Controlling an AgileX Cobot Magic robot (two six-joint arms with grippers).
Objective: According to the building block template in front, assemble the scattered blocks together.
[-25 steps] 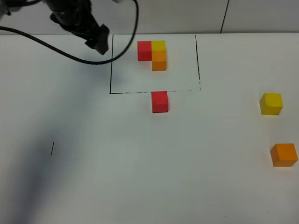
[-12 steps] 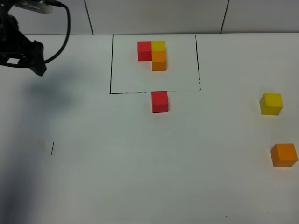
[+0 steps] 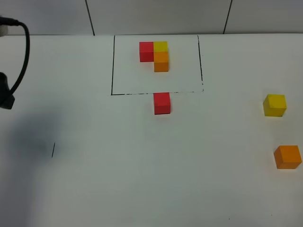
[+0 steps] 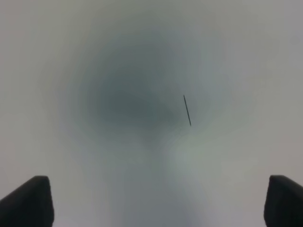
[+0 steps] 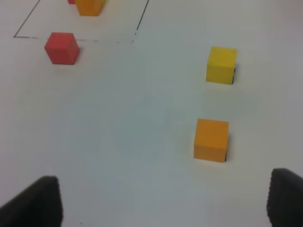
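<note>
The template (image 3: pixel 155 54), an L-shaped cluster of red, yellow and orange cubes, sits inside a black-outlined rectangle at the back; its orange part shows in the right wrist view (image 5: pixel 89 6). The loose red cube (image 3: pixel 162 103) (image 5: pixel 61 48) lies just in front of the rectangle's front line. The loose yellow cube (image 3: pixel 275 105) (image 5: pixel 221 65) and orange cube (image 3: pixel 288 157) (image 5: pixel 211 139) lie far right. My left gripper (image 4: pixel 156 203) is open and empty over bare table at the far left. My right gripper (image 5: pixel 161 198) is open and empty, well short of the orange cube.
The black rectangle outline (image 3: pixel 112 71) frames the template. A short black mark (image 3: pixel 53 150) on the white table at front left also shows in the left wrist view (image 4: pixel 187 110). Part of the left arm and its cable (image 3: pixel 7 94) shows at the left edge.
The left arm has swung from beside the rectangle's back left corner to the far left edge, almost out of the high view. The cubes have not moved.
</note>
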